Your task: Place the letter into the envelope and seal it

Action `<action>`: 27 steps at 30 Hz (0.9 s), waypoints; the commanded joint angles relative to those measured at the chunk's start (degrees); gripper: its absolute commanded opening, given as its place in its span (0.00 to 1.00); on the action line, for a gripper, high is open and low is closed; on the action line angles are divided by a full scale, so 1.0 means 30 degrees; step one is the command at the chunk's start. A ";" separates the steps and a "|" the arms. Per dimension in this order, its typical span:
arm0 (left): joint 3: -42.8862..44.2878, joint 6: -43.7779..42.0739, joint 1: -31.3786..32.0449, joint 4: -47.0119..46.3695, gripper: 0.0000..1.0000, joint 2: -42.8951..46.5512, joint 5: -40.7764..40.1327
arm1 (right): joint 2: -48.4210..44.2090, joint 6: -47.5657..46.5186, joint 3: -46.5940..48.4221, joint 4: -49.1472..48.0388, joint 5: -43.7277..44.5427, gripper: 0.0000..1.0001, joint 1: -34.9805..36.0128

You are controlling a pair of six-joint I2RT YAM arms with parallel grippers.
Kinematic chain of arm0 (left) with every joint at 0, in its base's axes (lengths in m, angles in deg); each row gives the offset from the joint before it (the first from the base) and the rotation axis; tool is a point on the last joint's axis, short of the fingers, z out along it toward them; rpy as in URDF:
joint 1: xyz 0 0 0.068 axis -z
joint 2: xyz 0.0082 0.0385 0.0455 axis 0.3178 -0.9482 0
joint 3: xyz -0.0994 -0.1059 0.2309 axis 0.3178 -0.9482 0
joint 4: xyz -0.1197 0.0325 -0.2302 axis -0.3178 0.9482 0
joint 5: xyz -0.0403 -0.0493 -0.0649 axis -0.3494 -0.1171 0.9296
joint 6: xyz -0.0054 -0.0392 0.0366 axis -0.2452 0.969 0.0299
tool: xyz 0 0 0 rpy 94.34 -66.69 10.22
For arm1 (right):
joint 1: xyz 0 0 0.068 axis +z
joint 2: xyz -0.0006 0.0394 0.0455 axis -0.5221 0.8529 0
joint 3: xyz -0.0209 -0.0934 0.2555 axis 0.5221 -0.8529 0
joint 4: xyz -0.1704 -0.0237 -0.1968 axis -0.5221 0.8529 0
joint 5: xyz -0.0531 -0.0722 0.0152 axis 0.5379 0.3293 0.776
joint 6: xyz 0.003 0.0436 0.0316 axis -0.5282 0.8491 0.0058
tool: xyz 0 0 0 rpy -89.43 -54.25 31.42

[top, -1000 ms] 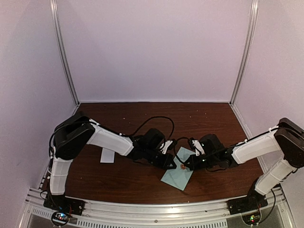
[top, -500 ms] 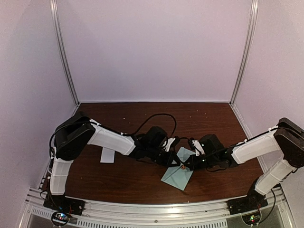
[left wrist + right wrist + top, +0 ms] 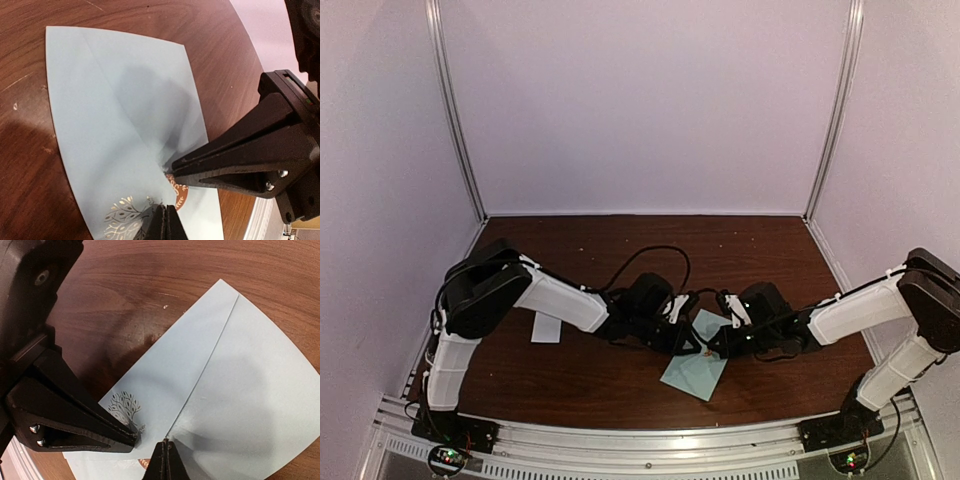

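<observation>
The pale teal-blue envelope [image 3: 694, 368] lies flat on the brown table between the two arms, flap folded down. It fills the left wrist view [image 3: 115, 110] and the right wrist view [image 3: 235, 375]. A tree print [image 3: 125, 407] and a round brown seal sticker [image 3: 180, 194] sit near the flap's point. My left gripper [image 3: 165, 215] is shut, its tip down on the flap by the tree print. My right gripper [image 3: 165, 452] is shut, its tip at the flap's point. The two tips nearly meet [image 3: 700, 350]. No letter shows.
A small white strip of paper [image 3: 546, 328] lies on the table to the left, behind the left arm. White walls with metal corner posts [image 3: 455, 110] close in the table on three sides. A metal rail [image 3: 640, 440] runs along the near edge.
My left gripper has slid right onto the envelope, closing the gap to the right gripper's tip. The right arm and the envelope have hardly moved.
</observation>
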 commanded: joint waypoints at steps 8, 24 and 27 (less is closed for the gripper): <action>-0.1253 -0.0108 0.0109 -0.0413 0.01 0.2507 -0.2644 | -0.2587 0.0586 -0.0026 0.0237 0.0626 0.00 0.0076; -0.1398 0.1006 0.0137 -0.1983 0.00 0.1086 -0.1034 | -0.4836 0.0676 0.0158 0.2125 0.1674 0.00 0.0059; -0.1264 0.0863 0.0165 -0.1899 0.00 0.0905 -0.0997 | -0.4489 0.0709 0.0071 0.1776 0.1369 0.00 0.0056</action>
